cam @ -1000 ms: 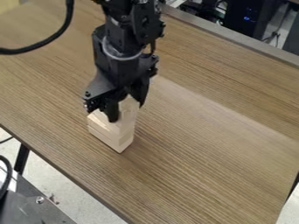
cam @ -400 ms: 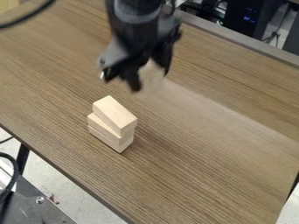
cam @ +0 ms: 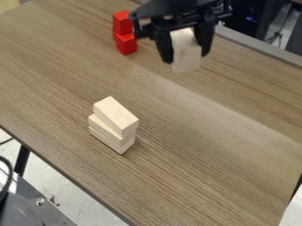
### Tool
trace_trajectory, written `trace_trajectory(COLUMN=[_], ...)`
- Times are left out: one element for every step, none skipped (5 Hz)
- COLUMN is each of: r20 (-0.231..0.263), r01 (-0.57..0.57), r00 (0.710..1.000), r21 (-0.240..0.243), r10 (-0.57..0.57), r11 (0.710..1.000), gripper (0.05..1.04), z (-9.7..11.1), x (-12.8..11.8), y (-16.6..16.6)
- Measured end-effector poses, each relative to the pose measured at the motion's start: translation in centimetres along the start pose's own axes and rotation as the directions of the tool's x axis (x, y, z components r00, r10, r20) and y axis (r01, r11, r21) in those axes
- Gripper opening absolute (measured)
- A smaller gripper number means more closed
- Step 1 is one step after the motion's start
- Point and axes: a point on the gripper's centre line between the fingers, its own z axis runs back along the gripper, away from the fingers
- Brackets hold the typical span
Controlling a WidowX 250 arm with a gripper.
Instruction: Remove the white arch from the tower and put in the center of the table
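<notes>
the gripper (cam: 186,56) is positioned over the far part of the table (cam: 206,132), fingers pinching the white piece (cam: 186,39) from both sides – the piece hangs between them, raised above the tabletop and well apart from the tower (cam: 108,132). the tower consists of three stacked pale wooden blocks; the top block (cam: 117,114) is rotated relative to those beneath. two red blocks (cam: 126,43) – one above the other – are located beside the gripper in the view.

Arm (cam: 177,6): matte black, smooth, broad housing. Gripper (cam: 186,56): also black, knobbly crossbar, two thick fingers (cam: 164,47) with blunt, rounded ends.
</notes>
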Motion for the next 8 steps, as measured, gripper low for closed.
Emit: trace_trajectory(r20=[-0.093, -0.086, -0.086, -0.059, -0.109, -0.134, -0.159, -0.138], r01=[0.144, 0.249, 0.349, 0.465, 0.589, 0.653, 0.686, 0.688], r00=[0.985, 0.965, 0.932, 0.883, 0.801, 0.748, 0.710, 0.715], r21=[-0.031, -0.016, -0.039, -0.015, -0.023, -0.027, -0.061, -0.038], r10=[-0.147, -0.250, -0.351, -0.465, -0.588, -0.650, -0.686, -0.685], r11=[0.989, 0.968, 0.936, 0.885, 0.807, 0.757, 0.725, 0.725], gripper=[0.593, 0.593, 0.593, 0.593, 0.593, 0.593, 0.593, 0.593], z=[-1.1, -1.6, -2.1, -2.9, -4.5, -5.4, -6.4, -7.1], x=[2.5, 4.4, 5.4, 6.0, 5.6, 5.6, 5.8, 6.5], y=[0.4, 0.3, 0.8, 1.5, 2.2, 3.0, 3.9, 4.0])
